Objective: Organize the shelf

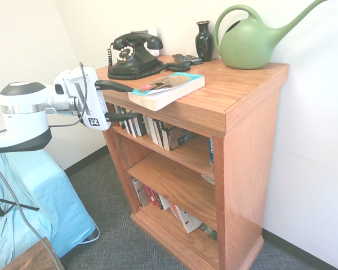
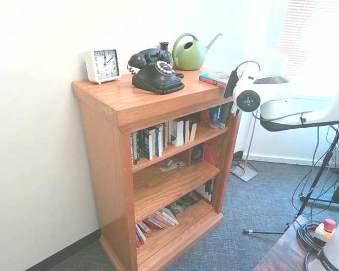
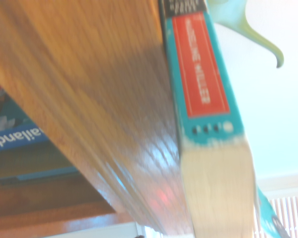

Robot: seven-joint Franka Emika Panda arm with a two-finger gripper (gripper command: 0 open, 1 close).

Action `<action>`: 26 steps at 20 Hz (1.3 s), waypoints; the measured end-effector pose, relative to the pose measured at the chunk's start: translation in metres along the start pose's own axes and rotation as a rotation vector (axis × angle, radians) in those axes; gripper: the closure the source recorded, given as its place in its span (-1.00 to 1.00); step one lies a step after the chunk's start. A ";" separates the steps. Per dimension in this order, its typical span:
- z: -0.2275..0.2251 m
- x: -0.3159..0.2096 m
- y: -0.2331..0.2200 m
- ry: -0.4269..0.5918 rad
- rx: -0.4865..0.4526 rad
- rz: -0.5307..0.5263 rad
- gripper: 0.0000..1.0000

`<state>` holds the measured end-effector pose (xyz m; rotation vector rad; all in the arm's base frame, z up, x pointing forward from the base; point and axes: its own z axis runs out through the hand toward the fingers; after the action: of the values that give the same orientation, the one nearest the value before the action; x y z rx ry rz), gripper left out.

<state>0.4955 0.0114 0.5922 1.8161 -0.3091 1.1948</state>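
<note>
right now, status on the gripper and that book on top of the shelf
Gripper open, empty, level with the shelf top edge. Book flat on top, overhanging the front, untouched. Phone and its cord sit just behind the book.

You have a shelf (image 1: 236,107) of reddish-brown wood with a smooth, slightly glossy varnish. The telephone (image 1: 132,55) and vase (image 1: 204,40) look glossy black, the watering can (image 1: 249,42) matt green plastic, and the book (image 1: 167,90) shows a glossy paper cover.
</note>
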 end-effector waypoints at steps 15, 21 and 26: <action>0.052 0.022 -0.026 -0.004 0.036 -0.010 1.00; 0.052 0.024 -0.025 -0.001 0.035 -0.016 1.00; 0.051 0.028 -0.023 0.002 0.031 -0.016 1.00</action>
<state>0.5545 -0.0094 0.5965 1.8403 -0.2756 1.1965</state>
